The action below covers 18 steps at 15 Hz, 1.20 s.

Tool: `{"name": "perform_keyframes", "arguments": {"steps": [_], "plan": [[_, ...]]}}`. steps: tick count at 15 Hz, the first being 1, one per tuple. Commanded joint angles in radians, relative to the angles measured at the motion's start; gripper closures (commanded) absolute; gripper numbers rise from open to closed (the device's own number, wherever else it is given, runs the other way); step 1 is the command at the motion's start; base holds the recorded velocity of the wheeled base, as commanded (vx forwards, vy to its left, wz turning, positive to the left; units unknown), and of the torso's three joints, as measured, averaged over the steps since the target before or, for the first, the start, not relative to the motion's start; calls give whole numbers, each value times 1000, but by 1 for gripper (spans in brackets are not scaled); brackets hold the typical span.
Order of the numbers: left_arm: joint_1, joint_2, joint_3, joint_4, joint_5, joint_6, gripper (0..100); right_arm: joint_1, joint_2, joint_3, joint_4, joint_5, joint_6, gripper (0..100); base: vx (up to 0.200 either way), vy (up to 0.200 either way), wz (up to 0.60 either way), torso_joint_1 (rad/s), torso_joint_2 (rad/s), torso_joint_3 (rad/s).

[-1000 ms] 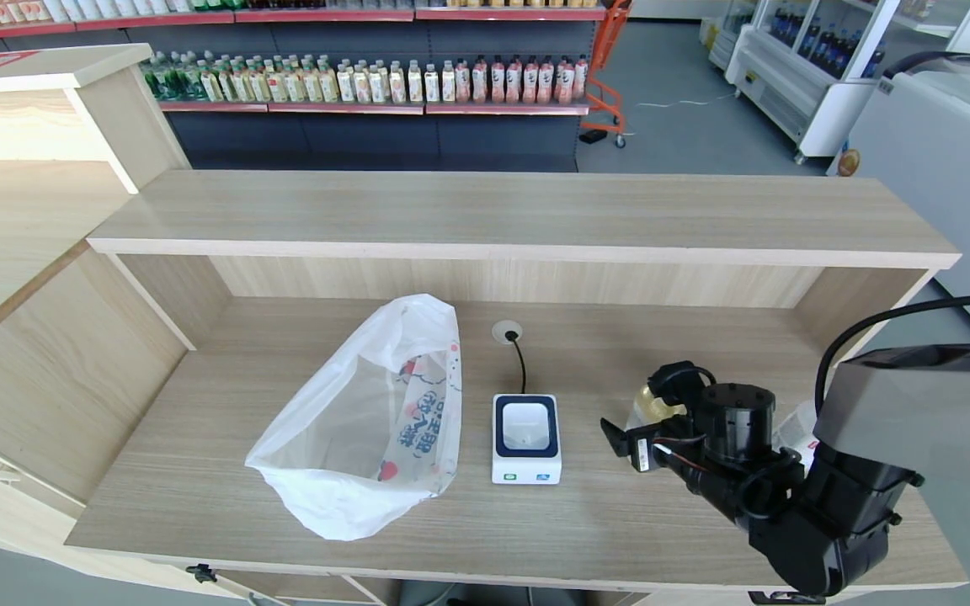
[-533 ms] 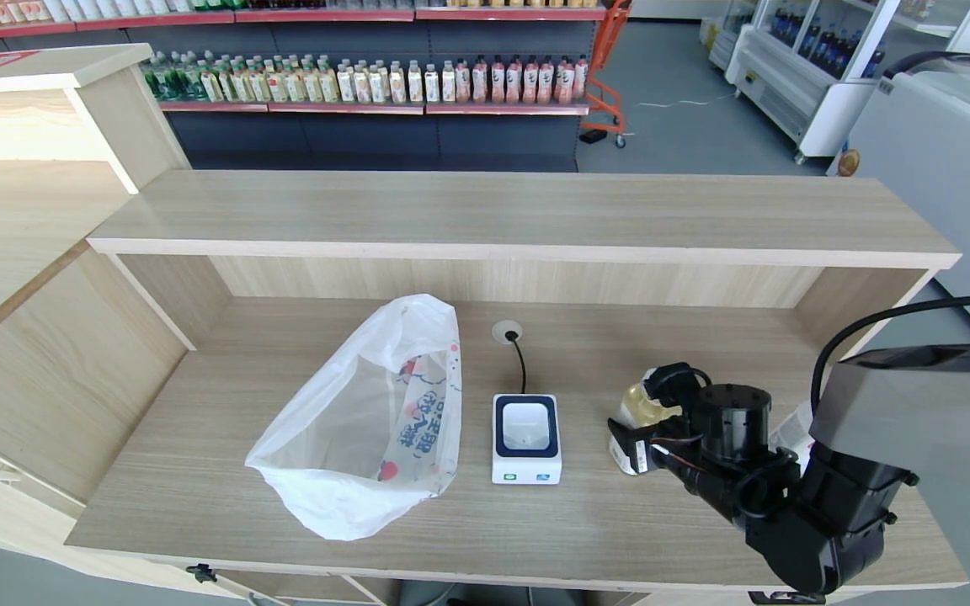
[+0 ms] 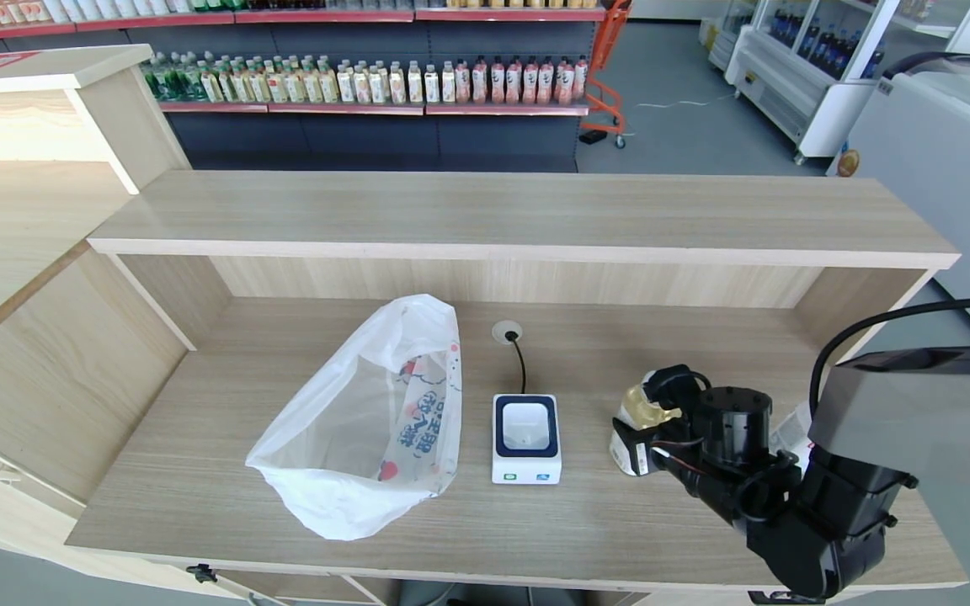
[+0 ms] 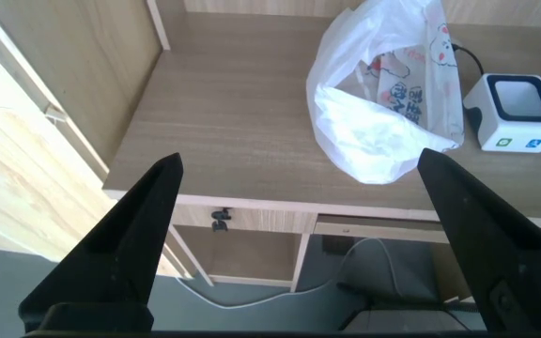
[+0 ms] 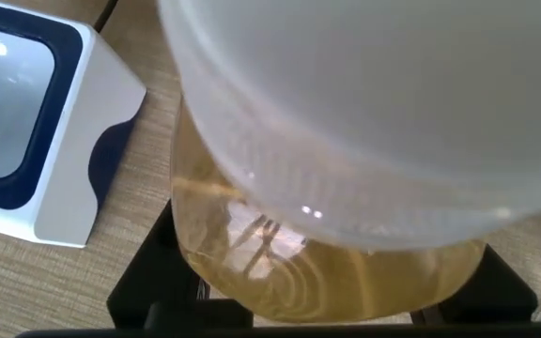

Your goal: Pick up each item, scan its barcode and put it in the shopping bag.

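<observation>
Pale wooden counter (image 3: 535,522); clear amber-filled plastic bottle (image 5: 346,272), 3 o'clock of white-and-navy scanner (image 3: 525,438); right gripper (image 3: 652,418) newly clamped around it; lift pending.

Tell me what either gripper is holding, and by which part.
Left gripper is open and empty. Right gripper sits around the bottle's amber body, beside the scanner; its grip is closed.

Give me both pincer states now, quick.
Left pincer: open, empty.
Right pincer: shut on the clear plastic bottle of amber liquid.
</observation>
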Motion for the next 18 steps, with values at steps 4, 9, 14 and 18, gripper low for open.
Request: {"name": "perform_keyframes", "arguments": {"steps": [4,9,14,18], "plan": [[0,0,0,0,0,0,0,-1,35,25,-13,7,6,100,0,0,0,0,0,0],[0,0,0,0,1,0,0,-4,-122,-1,25,80,95,100,0,0,0,0,0,0],[0,0,0,0,0,0,0,-107,-377,-28,225,456,164,100,0,0,0,0,0,0],[0,0,0,0,0,0,0,-102,-446,15,236,731,203,100,0,0,0,0,0,0]]}}
